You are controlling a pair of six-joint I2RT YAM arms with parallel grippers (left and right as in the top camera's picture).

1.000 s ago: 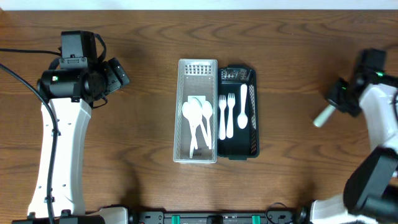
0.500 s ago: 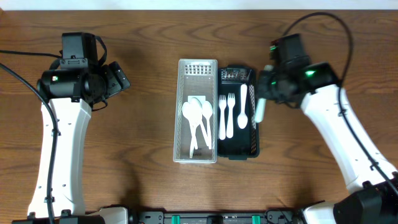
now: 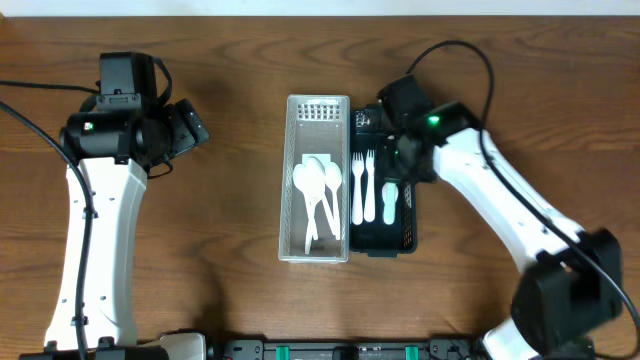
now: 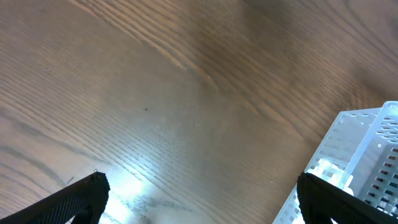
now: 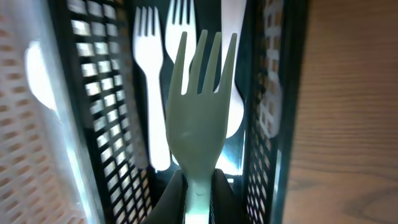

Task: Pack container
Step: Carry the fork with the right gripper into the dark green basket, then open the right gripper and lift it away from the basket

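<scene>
A white mesh basket holds white spoons. Beside it on the right, a black mesh basket holds white forks. My right gripper is over the black basket, shut on a pale green fork. In the right wrist view the held fork points tines-first up the picture, above the lying forks, with the gripper clamped on its handle. My left gripper is open and empty over bare table, left of the baskets. It also shows in the left wrist view.
The white basket's corner shows at the right of the left wrist view. Wooden table surrounds both baskets. A black cable arcs over the right arm.
My right arm has swung from the table's far right to over the black basket, carrying the pale green fork. The left arm has not moved.
</scene>
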